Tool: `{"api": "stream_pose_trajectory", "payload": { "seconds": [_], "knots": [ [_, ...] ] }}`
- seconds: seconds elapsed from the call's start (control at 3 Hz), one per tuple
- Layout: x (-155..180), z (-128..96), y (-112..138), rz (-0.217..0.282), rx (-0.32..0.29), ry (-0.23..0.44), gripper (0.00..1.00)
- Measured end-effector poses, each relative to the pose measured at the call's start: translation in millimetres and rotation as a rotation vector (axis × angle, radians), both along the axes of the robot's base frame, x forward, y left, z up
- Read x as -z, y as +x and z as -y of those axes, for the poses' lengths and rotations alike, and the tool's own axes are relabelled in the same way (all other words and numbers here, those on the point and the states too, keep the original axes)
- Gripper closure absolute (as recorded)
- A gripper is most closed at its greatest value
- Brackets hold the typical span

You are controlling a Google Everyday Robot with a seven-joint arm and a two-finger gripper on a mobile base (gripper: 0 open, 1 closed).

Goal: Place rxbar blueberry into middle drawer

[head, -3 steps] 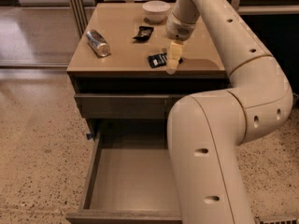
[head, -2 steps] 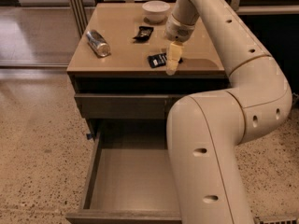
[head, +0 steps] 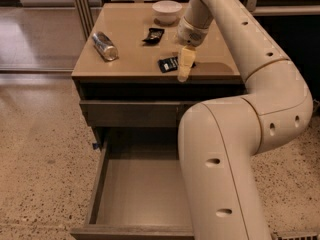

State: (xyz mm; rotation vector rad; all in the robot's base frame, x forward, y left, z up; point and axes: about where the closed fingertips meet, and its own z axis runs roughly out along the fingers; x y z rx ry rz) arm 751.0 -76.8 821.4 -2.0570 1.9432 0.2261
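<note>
The rxbar blueberry lies flat on the cabinet top near its front edge, a dark wrapper with white lettering. My gripper points down at the bar's right part and covers it; a dark sliver of the bar shows to its right. The middle drawer is pulled out wide below the cabinet front, its large tray empty, and my arm hides its right part.
A smaller black packet, a white bowl and a metal can lying on its side share the cabinet top. A shut drawer front sits above the open one. My bulky arm fills the right side.
</note>
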Motion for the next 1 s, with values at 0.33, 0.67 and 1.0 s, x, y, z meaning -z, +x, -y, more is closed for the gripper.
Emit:
{"api": "stream_pose_trajectory", "payload": {
  "seconds": [0.33, 0.67, 1.0],
  "knots": [
    [1.9, -0.7, -1.2, -0.007, -0.004, 0.003, 0.0],
    [3.7, -1.7, -2.2, -0.013, -0.007, 0.005, 0.0],
    [5.3, -3.1, -3.0, -0.019, -0.012, 0.007, 0.0]
  ]
}}
